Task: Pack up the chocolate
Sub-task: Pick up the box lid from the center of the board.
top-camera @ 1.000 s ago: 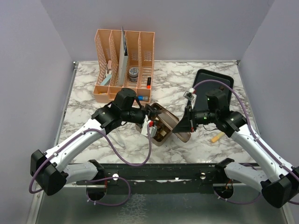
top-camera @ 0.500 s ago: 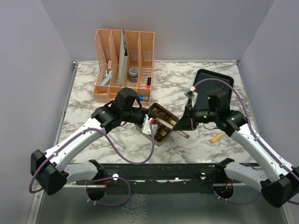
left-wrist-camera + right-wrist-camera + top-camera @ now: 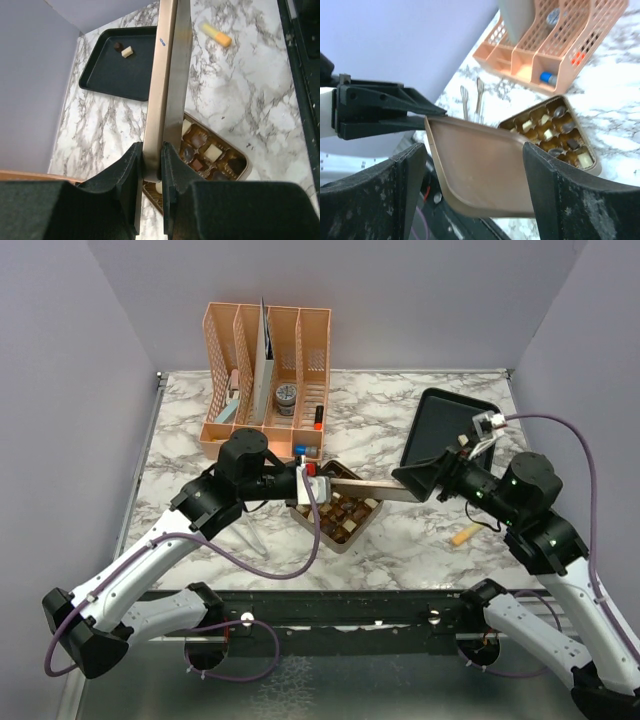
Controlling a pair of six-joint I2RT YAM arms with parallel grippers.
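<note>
The square gold tin (image 3: 340, 515) sits mid-table, its cells holding dark, light brown and cream chocolate (image 3: 212, 152). Two more chocolate pieces (image 3: 124, 49) lie on the black tray (image 3: 107, 75). My left gripper (image 3: 152, 152) is shut on one edge of the gold lid (image 3: 365, 489), which hangs steeply tilted above the tin. My right gripper (image 3: 418, 483) is open at the lid's other end. In the right wrist view the lid (image 3: 485, 170) lies between the wide-apart fingers (image 3: 407, 182); the left finger stands apart from it.
A peach desk organizer (image 3: 265, 375) with small items stands at the back left. A yellow stick (image 3: 465, 533) lies on the marble at the right. Thin metal tongs (image 3: 472, 97) lie left of the tin. The black tray (image 3: 450, 425) is at the back right.
The right gripper has opened, let go of the lid and drawn back to the right. The left gripper has shut on the lid's edge and now carries it, steeply tilted, above the tin.
</note>
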